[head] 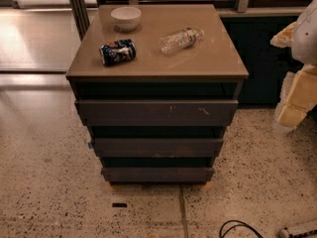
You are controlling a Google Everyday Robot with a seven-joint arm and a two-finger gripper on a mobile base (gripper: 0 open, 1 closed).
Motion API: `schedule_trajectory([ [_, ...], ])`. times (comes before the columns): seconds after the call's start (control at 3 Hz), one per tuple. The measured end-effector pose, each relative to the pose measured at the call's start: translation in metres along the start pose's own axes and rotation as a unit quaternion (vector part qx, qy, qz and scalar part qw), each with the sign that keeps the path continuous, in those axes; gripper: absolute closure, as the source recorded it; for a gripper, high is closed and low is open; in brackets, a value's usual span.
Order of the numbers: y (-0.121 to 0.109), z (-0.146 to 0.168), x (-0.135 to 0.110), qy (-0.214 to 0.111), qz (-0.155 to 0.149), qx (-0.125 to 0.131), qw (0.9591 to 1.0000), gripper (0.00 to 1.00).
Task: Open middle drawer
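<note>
On the left of the flat brown-grey tabletop (208,58) of a dark three-drawer cabinet (238,90), a dented blue-and-white drink can (118,51) lies on its side near the front left corner. Behind it, close to the back edge, a small white ceramic bowl (126,18) stands upright. Further right, a clear plastic water bottle (181,39) lies on its side, tilted towards the back right, apart from both the can and the bowl.

Below the tabletop, three drawer fronts stack one under another. The top drawer (156,112) has the tallest front and bears pale scratch marks. The middle drawer (158,147), a dark grey-brown, handle-less flat front with faint brownish scuffs along its lower edge, sits directly beneath it and above the short bottom drawer (157,174). A dark gap runs above its front, and it looks pushed in.

At the right edge, the robot's pale cream-and-white arm (308,31) reaches in, well apart from the cabinet. Its end effector (296,95) hangs above the tabletop's level, touching nothing. It is spread fully open. A black cable (237,227) curls on the speckled stone floor (44,182) at the lower right.
</note>
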State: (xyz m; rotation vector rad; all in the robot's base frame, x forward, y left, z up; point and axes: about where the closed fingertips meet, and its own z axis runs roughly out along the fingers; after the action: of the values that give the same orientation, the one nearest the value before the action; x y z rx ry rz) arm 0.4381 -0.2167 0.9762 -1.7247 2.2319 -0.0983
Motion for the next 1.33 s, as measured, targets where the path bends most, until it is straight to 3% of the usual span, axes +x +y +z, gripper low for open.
schedule_trajectory([
  [0.33,0.000,0.000,0.000,0.000,0.000,0.000,1.0000,0.00],
  [1.0,0.030,0.100,0.035,-0.012,0.034,-0.061,0.9975,0.00],
  [1.33,0.050,0.155,0.046,-0.023,0.041,-0.103,0.9935,0.00],
])
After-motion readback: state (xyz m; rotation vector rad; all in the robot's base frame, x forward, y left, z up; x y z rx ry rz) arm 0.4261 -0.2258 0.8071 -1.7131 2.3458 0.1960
